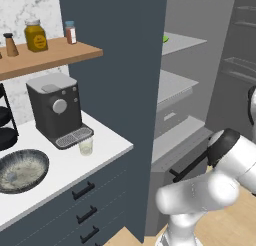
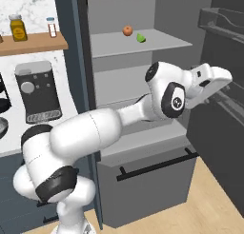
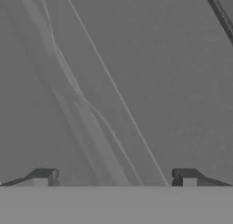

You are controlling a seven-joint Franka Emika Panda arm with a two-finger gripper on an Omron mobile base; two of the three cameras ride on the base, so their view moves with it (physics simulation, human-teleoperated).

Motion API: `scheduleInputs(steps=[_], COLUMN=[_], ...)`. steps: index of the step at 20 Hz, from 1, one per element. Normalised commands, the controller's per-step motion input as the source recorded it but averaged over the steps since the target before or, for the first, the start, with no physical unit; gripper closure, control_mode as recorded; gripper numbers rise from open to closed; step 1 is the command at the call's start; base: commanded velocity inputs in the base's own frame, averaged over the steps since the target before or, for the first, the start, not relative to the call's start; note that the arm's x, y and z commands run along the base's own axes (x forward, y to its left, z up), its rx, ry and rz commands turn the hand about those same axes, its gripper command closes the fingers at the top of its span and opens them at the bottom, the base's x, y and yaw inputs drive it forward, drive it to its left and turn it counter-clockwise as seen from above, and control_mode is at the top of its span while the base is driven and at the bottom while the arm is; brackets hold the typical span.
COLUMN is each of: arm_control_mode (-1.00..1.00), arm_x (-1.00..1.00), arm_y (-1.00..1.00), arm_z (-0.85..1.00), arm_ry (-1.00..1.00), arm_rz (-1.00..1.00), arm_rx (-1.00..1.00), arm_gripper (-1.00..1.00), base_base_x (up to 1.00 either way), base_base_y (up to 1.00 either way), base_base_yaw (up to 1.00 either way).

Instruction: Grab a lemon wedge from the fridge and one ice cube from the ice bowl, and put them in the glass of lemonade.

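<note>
I have the fridge (image 2: 143,19) standing open, its pale grey shelves exposed, and my arm reaches across the front of it toward the open door on the right. The gripper (image 3: 114,177) has its fingertips spread wide apart with nothing between them, facing a plain grey surface. The lemon wedge (image 2: 140,38) lies on the top shelf, just right of a small orange fruit (image 2: 127,30), well above the hand. Over on the left, the glass of lemonade (image 1: 86,146) stands on the white counter (image 1: 107,140) just in front of the coffee machine (image 1: 56,109), and the ice bowl (image 1: 20,170) sits nearer and further left.
</note>
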Motion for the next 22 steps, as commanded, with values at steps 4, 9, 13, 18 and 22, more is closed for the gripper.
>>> scheduleInputs(steps=[4,9,13,18,22], arm_control_mode=[-1.00,-1.00,-1.00,-1.00,-1.00], arm_x=[-0.55,-0.41,-0.18,-0.01,0.00], arm_y=[1.00,1.00,0.99,0.88,0.27], arm_z=[0.40,0.27,0.02,0.08,0.00], arm_ry=[-0.08,-0.10,-0.16,-0.21,-0.09], arm_rz=[0.02,0.03,0.09,0.05,0.21], arm_rx=[-0.08,-0.03,0.15,0.33,0.43], arm_gripper=[-1.00,-1.00,-1.00,-1.00,-1.00], base_base_x=[0.00,0.00,0.00,0.00,0.00], base_base_y=[0.00,0.00,0.00,0.00,0.00], base_base_yaw=[0.00,0.00,0.00,0.00,0.00])
